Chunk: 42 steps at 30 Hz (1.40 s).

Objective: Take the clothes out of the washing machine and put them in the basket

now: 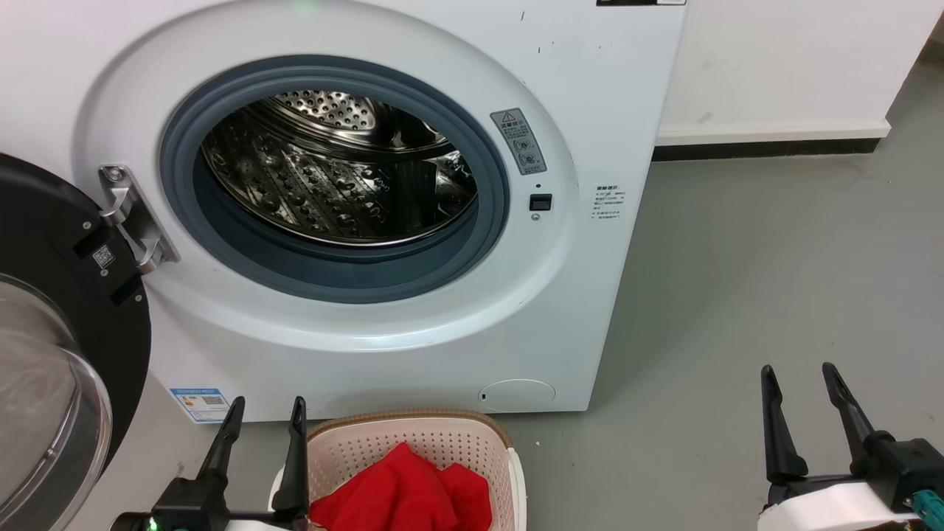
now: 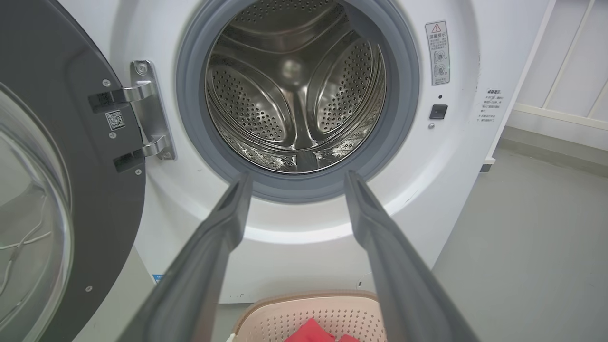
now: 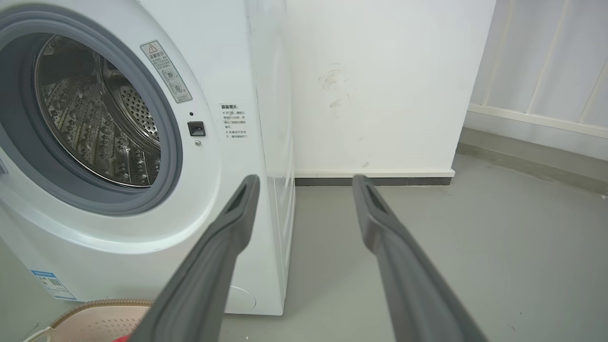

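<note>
The task looks to be at its close: the red clothes lie heaped in the basket, which stands on the floor just in front of the washing machine, and the drum shows bare steel with no fabric in it. The left hand hovers at the basket's left rim with its fingers spread and nothing between them. The right hand is well off to the right above bare floor, also released and empty. The door stands swung wide on the left. Any next move calls, I judge, for no more than a check that nothing red hides low behind the grey seal. The head view looks down at the drum's far wall. The left wrist view looks straight in to the drum's back, paddles and bottom, and no cloth shows there. The right wrist view adds the machine's side panel and the white wall beside it.
</note>
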Available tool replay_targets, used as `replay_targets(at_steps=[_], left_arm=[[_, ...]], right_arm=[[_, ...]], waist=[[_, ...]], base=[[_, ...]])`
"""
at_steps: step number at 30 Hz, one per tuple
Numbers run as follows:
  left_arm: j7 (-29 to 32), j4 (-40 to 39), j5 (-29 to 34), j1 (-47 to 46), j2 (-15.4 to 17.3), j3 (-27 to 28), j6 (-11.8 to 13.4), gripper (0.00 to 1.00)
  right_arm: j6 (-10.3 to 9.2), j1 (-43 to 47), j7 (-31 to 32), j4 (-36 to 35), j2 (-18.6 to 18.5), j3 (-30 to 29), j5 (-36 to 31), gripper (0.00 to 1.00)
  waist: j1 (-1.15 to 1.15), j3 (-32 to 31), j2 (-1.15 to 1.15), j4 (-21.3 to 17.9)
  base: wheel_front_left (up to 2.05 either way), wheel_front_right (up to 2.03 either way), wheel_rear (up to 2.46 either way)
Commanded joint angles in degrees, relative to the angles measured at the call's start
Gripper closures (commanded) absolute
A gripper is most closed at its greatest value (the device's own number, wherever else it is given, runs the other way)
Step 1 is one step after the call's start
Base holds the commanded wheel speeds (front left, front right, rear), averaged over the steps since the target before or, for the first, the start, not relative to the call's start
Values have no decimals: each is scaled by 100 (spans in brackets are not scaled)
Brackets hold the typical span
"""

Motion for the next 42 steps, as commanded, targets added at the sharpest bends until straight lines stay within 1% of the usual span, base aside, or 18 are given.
replay_targets(at_steps=[1,11,17,26,27,31,42], left_arm=[[-15,9,5,-37,-11,21,24,0],[-15,24,22,-14,-21,34,84,0],[-15,17,-177,-11,-21,-39,118,0],[-15,1,-204,35,-21,5,153,0],[0,26,-203,9,-10,-2,132,100],[63,233,-297,12,-15,0,124,100],[385,366,-1567,-197,-15,69,94,100]], right_arm=[[-6,-36,-13,0,6,-5,27,0],[-6,-58,-13,24,6,6,7,0],[-6,-55,-13,30,6,-4,-12,0],[-6,-85,-13,34,6,38,23,0],[0,-14,0,29,0,31,24,100],[1,28,50,219,7,13,124,100],[0,-132,370,310,6,-16,1447,100]], waist=[[0,-1,-1,-2],[0,-4,-1,-32],[0,-15,-1,-27],[0,-33,-1,-20],[0,-34,-1,-19],[0,-33,-1,-18],[0,-21,-1,-6]], base=[[0,0,0],[0,0,0],[0,0,0],[0,0,0],[0,0,0],[0,0,0],[0,0,0]])
